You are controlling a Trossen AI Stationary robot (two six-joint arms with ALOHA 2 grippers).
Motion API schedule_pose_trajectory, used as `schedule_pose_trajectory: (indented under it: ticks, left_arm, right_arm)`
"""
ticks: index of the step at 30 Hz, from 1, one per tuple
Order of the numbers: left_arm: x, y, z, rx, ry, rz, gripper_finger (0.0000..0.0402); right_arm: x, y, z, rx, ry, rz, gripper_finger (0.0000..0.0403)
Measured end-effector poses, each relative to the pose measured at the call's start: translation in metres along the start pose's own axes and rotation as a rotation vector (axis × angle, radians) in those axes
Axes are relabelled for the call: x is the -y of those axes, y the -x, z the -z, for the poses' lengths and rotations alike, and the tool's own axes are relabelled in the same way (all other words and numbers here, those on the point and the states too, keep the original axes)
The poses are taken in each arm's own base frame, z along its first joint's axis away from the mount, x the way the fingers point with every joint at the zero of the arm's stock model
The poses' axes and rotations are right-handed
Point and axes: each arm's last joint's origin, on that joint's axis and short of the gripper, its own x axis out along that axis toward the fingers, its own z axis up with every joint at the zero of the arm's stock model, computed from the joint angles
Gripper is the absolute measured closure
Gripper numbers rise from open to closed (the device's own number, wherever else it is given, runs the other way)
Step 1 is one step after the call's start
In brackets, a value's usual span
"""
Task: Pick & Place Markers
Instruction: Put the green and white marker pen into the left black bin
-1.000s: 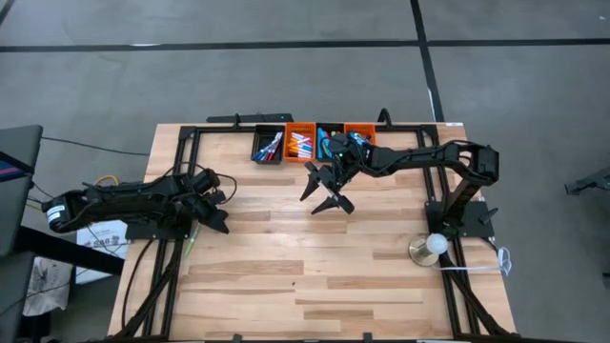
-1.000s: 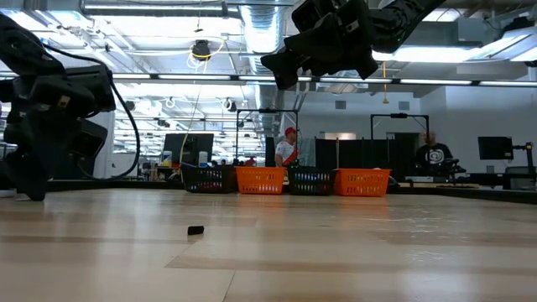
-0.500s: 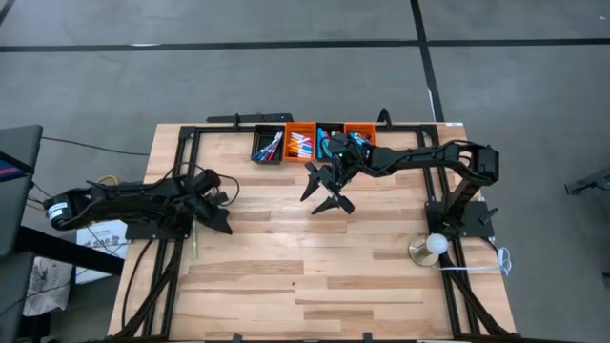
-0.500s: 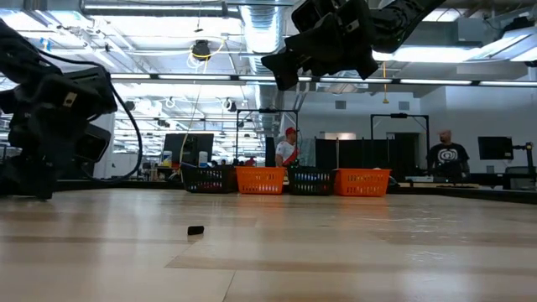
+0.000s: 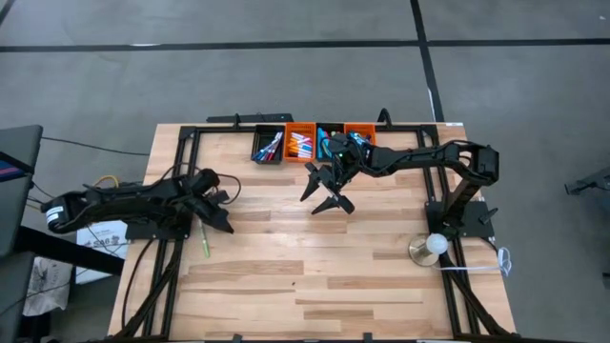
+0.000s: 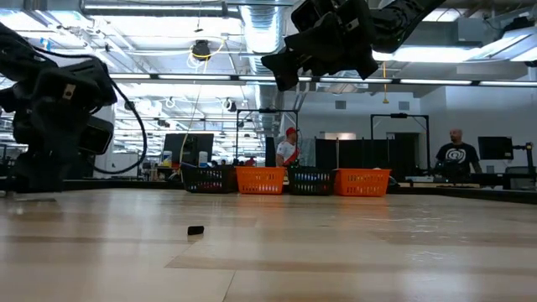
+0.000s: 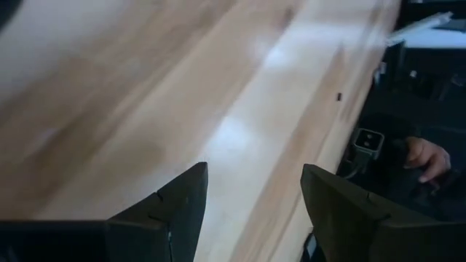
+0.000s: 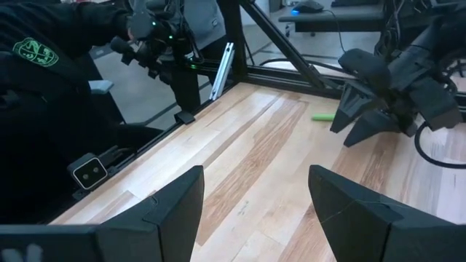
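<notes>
Looking down the far edge of the desk (image 5: 315,276), four small bins sit in a row: a black bin (image 5: 268,146), an orange bin (image 5: 299,145), a second black bin (image 5: 331,143) partly under the right arm, and a second orange bin (image 5: 360,132). The first two hold bundles of markers (image 5: 298,146) in pink, blue and white; what fills the other two is hard to make out. One green marker (image 5: 206,240) lies alone on the wood near the desk's left side, thin and short, pointing roughly toward the near edge. The left gripper (image 5: 221,221) hangs just beside it, fingers (image 7: 167,218) apart with only bare wood showing between them, the marker's upper end close to the fingertips but not between them. The right gripper (image 5: 326,195) hovers high above the middle of the desk, in front of the bins, its fingers (image 8: 164,211) wide apart and holding nothing. From its wrist the green marker shows as a small bright stub beside the left arm.
</notes>
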Motion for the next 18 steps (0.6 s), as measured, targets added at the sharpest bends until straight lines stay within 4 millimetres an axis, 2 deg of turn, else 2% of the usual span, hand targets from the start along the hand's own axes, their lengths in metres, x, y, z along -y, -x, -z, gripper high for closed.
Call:
schedule_pose_trajectory:
  ticks: [5,14,18]
  left_arm:
    - [0.015,-0.001,0.001,0.011,-0.035,0.030,0.0184]
    - [0.035,-0.014,0.022,-0.041,0.007,0.000,0.0184]
    - [0.060,-0.019,0.028,0.046,-0.065,0.131,0.0184]
  right_arm:
    - [0.000,0.000,0.000,0.002,0.003,0.001,0.0163]
    - [0.000,0.000,0.000,0.002,0.002,0.001,0.0163]
    - [0.000,0.000,0.000,0.001,0.002,0.001,0.0163]
